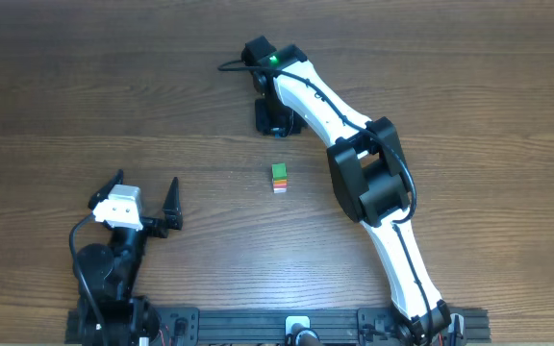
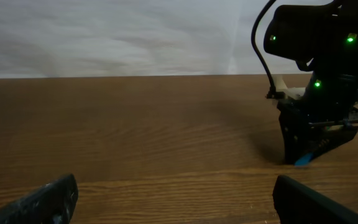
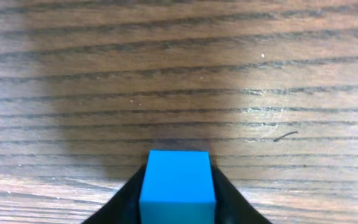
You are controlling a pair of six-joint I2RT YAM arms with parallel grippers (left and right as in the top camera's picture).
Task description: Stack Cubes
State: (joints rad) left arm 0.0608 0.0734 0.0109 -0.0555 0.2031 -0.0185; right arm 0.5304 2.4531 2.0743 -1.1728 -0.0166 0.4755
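While the blue cube sat pinched between the closed fingers of the right gripper, the step in hand read as the pick. The grasp looked made, the carry not yet begun. The cube was low, at the table or a hair above it; which of the two could not be told. It sat on the far side of the stack from the arm bases, a short way off.

The stack stood upright, with a green cube on top and a reddish layer under it. By the look of it, the next move called for a straight lift high enough to pass over that green top. After that would come a short carry back toward the stack and a square, gentle set-down. A nudge from a finger on the way down could topple the lot, so the release wanted to be clean.

The left gripper hung open, well apart from the stack on the left arm's side. It held nothing and was out of the road. Bare wood lay between cube and stack. Only the right arm's own elbow sat near the stack, off to its right-arm side.
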